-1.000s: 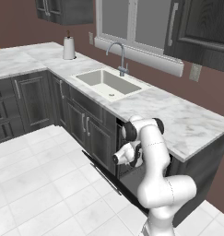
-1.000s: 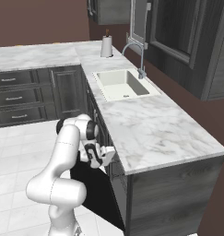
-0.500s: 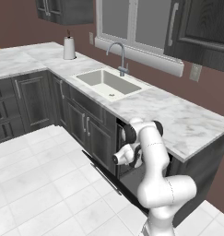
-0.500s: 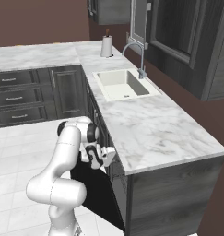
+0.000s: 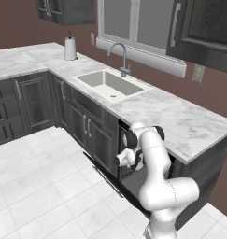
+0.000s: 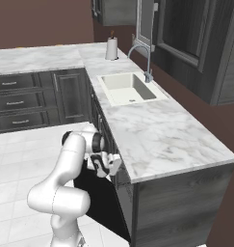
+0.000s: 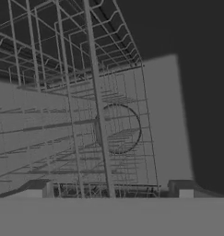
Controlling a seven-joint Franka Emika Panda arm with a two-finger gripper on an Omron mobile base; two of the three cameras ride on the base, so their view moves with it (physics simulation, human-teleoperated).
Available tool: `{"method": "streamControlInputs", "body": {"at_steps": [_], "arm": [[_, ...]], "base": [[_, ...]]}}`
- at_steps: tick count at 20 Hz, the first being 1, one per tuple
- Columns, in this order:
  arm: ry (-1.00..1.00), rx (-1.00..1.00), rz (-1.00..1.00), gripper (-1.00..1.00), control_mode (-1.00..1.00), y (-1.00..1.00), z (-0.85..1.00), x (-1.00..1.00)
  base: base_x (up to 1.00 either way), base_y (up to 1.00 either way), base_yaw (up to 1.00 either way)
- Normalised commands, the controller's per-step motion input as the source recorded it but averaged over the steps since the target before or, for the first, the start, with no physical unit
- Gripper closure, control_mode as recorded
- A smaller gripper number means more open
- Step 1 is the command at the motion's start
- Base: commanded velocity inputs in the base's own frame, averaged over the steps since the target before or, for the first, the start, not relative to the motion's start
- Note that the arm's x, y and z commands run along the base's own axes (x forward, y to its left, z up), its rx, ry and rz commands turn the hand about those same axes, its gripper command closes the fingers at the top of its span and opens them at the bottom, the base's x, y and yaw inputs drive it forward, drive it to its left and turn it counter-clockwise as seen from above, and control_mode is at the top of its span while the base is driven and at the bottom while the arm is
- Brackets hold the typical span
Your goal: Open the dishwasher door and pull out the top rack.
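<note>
The dishwasher door (image 5: 116, 186) hangs open as a flat black panel under the counter, its silver bar handle (image 5: 107, 179) on the outer face; it also shows as a black slab (image 6: 97, 200). My gripper (image 6: 113, 167) is at the dishwasher opening, just below the counter edge, and my hand (image 5: 125, 158) points inward. Up close, the top rack (image 7: 72, 106) is a dim grey wire grid. One thick rack bar (image 7: 98, 124) runs down between my fingertips (image 7: 38, 188). The gripper (image 7: 109, 191) is open and holds nothing.
A marble counter (image 5: 180, 123) with a sink (image 5: 110, 84) and tap (image 5: 122, 58) runs above the dishwasher. Dark woodgrain cabinets (image 5: 89, 133) stand to its left. A paper-towel roll (image 5: 70, 48) sits in the corner. White tiled floor (image 5: 45, 186) lies in front.
</note>
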Motion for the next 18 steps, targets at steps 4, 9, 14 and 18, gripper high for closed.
{"method": "streamControlInputs", "body": {"at_steps": [4,9,14,18], "arm": [[0.09,0.00,0.00,-1.00,-1.00,-0.14,-0.13,0.24],[0.10,0.00,0.00,-1.00,-1.00,-0.13,-0.16,0.27],[0.14,0.02,0.00,-1.00,-1.00,-0.07,-0.28,0.24],[0.17,0.09,0.00,-1.00,-1.00,-0.03,-0.31,0.22]], "base": [[0.00,0.00,0.00],[0.00,0.00,0.00],[0.00,0.00,0.00],[0.00,0.00,0.00]]}}
